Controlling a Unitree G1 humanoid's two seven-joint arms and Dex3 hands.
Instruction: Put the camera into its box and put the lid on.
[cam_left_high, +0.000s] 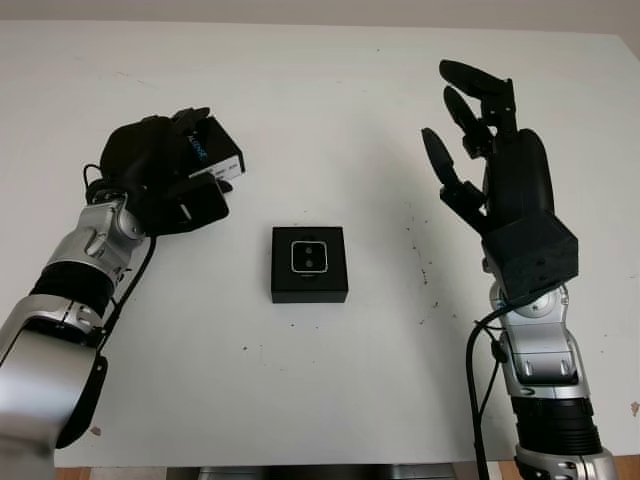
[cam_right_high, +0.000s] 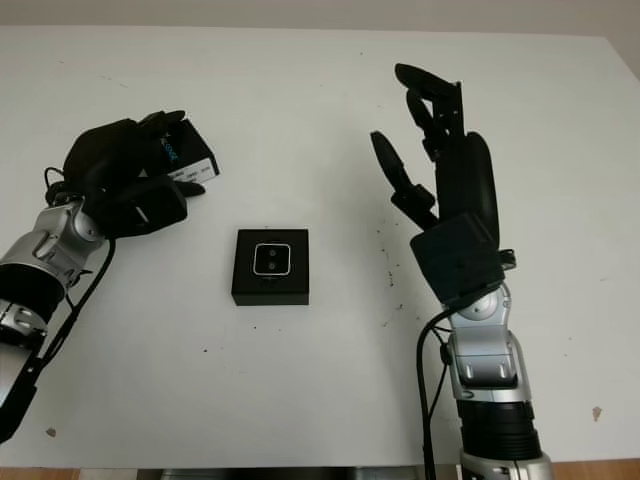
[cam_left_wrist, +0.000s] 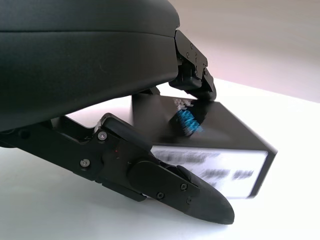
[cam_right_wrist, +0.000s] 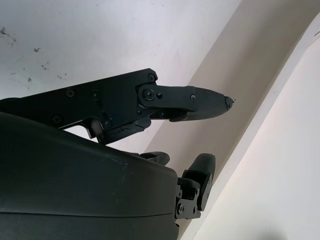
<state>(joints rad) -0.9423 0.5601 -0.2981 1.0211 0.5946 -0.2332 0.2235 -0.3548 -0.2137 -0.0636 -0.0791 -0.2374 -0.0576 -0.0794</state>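
While one black box (cam_left_high: 309, 264) sits in the middle of the white table (cam_left_high: 330, 90) with the single camera (cam_left_high: 309, 257) already seated in it, the one lid (cam_left_high: 212, 155) is off to the left, within reach of the left hand (cam_left_high: 165, 175), whose fingers (cam_left_wrist: 200, 90) are still closing around it. Much of the lid is covered by that hand, and its white label print is too blurred to read. The right hand (cam_left_high: 485, 140) is raised at the right, open and holding nothing.
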